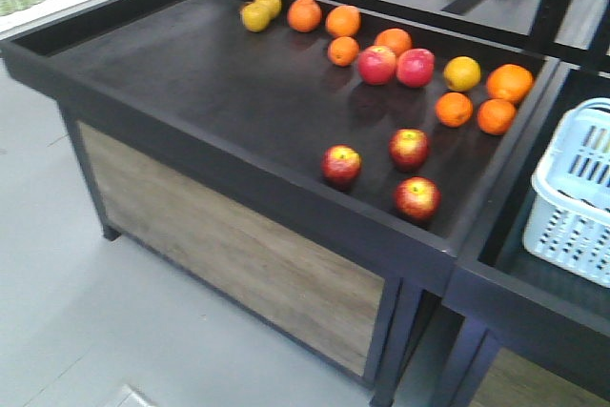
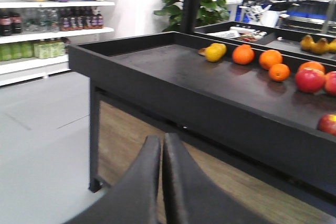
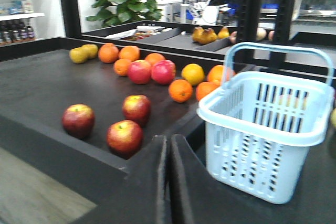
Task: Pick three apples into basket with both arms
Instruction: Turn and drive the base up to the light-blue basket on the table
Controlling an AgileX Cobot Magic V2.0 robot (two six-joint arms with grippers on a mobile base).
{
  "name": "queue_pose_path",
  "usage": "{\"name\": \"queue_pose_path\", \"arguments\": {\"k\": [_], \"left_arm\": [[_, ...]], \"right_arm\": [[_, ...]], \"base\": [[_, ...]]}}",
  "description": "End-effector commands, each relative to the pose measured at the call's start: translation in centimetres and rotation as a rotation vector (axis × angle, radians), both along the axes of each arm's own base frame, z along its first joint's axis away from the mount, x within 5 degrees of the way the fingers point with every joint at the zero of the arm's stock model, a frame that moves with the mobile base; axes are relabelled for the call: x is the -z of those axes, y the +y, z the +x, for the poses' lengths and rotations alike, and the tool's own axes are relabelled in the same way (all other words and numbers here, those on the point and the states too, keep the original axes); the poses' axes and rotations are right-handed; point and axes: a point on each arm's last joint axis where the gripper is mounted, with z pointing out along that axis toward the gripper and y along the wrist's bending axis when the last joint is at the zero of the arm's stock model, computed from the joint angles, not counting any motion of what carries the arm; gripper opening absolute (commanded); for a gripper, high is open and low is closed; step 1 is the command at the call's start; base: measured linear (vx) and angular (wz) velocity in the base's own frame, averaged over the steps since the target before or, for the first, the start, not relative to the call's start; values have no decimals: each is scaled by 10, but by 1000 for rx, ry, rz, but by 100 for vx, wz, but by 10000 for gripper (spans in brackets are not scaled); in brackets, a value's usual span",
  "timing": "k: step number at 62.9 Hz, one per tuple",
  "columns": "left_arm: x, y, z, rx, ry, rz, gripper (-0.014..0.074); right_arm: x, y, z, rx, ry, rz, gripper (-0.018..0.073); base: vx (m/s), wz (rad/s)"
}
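Three dull red apples with yellow patches lie near the front right of the black display table: one (image 1: 341, 164) (image 3: 78, 120) on the left, one (image 1: 409, 148) (image 3: 136, 109) further back, one (image 1: 416, 198) (image 3: 124, 138) closest to the rim. The pale blue basket (image 1: 576, 197) (image 3: 265, 132) stands in the neighbouring bin to the right, with nothing visible inside. My left gripper (image 2: 162, 142) is shut and hangs in front of the table, at about the height of its rim. My right gripper (image 3: 168, 142) is shut, just in front of the table's corner, between the nearest apple and the basket.
Oranges (image 1: 455, 109), two glossy red fruits (image 1: 377, 64) and yellow-green fruits (image 1: 255, 16) lie further back on the table (image 1: 191, 73). A raised black rim (image 1: 238, 173) runs round the table. Shelves of bottles (image 2: 31, 30) stand to the left, over grey floor (image 1: 76, 312).
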Motion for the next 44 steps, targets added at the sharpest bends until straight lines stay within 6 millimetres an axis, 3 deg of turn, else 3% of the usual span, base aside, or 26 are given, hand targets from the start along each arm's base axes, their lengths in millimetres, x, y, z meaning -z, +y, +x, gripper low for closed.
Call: {"name": "queue_pose_path", "arguments": {"k": [1, 44], "left_arm": [[-5, 0, -1, -1, -88, -5, -6], [-5, 0, -1, -1, -88, -5, -6]], "right_arm": [[-3, 1, 0, -10, -74, -12, -4], [-3, 1, 0, -10, -74, -12, -4]], "base": [[10, -37], [8, -32]]}}
